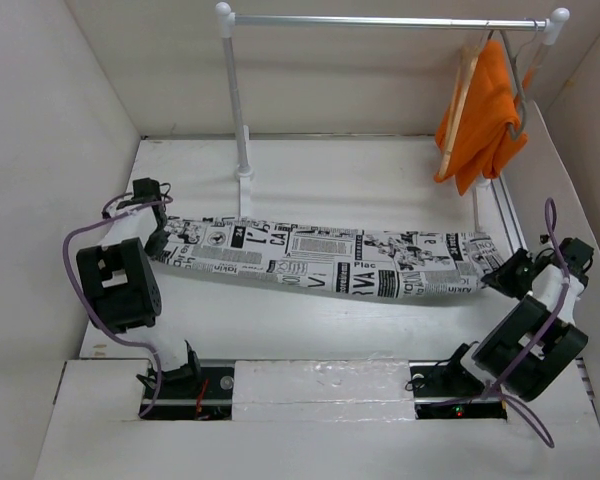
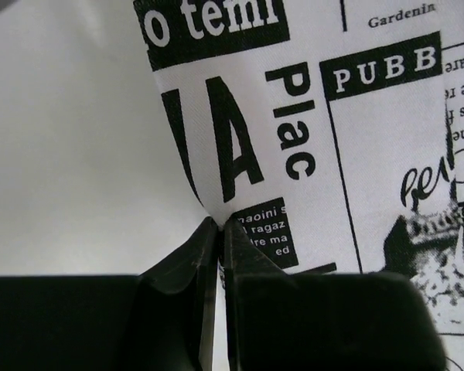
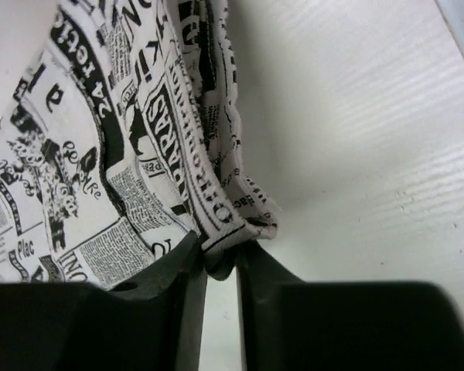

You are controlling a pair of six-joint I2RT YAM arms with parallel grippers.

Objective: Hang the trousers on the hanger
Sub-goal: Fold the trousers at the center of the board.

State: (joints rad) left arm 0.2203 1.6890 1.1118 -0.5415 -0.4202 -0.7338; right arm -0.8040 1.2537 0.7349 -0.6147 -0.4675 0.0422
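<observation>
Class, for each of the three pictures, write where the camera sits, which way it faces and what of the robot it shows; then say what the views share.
Top external: above and behind the robot, looking down on the table; left arm and right arm show, trousers stretched between them.
Left wrist: on the left arm, looking along the left hand, shut on the trousers.
Right wrist: on the right arm, looking along the right hand, shut on a bunched edge.
Shared: all three show the trousers.
</observation>
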